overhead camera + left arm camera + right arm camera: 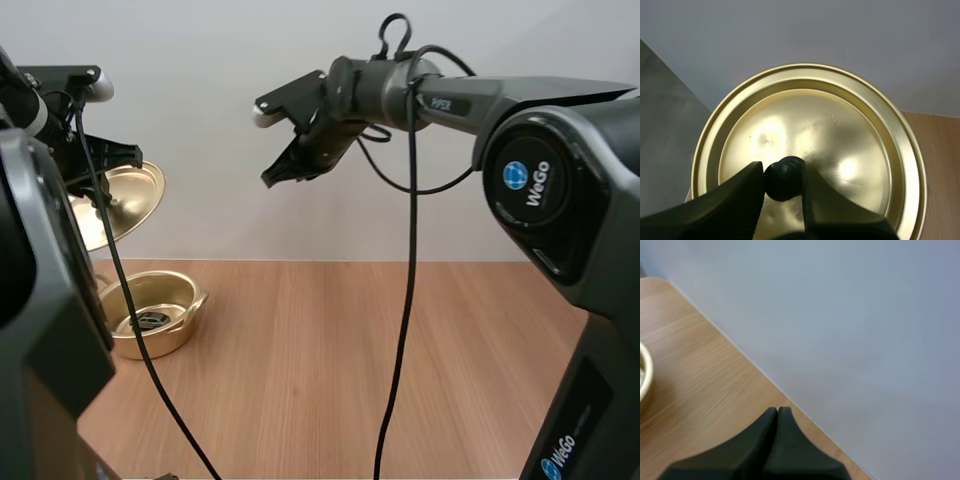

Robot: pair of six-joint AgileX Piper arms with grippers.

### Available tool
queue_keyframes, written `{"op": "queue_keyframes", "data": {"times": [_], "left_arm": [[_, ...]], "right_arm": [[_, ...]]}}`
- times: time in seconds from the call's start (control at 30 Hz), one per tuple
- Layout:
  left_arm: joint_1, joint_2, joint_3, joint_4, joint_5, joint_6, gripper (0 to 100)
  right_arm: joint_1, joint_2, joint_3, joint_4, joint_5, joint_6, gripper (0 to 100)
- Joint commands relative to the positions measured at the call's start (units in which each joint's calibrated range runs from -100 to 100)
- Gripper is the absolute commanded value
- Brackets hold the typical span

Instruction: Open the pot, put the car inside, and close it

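Bright, soft, even light across all views, no hard shadows; table (400,350) evenly lit, only a faint shade just under the pot (160,345). Lid (840,115) carries two pale glare patches on its gold face; wall (300,210) behind flat pale grey

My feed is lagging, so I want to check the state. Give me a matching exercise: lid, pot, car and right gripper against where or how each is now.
1 lid
2 pot
3 car
4 right gripper

A shut, empty, raised above the table
B inside the pot
C held in the left gripper
D open, standing on the table

Pairs: 1-C, 2-D, 3-B, 4-A
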Motion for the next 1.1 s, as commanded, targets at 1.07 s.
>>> {"op": "queue_keyframes", "data": {"times": [1.07], "left_arm": [[-7.68, 6.81, 22.81, 13.98, -37.7, 2.49, 0]], "right_arm": [[-5.16, -5.8, 0.04, -0.13, 4.52, 0.16, 0]]}}
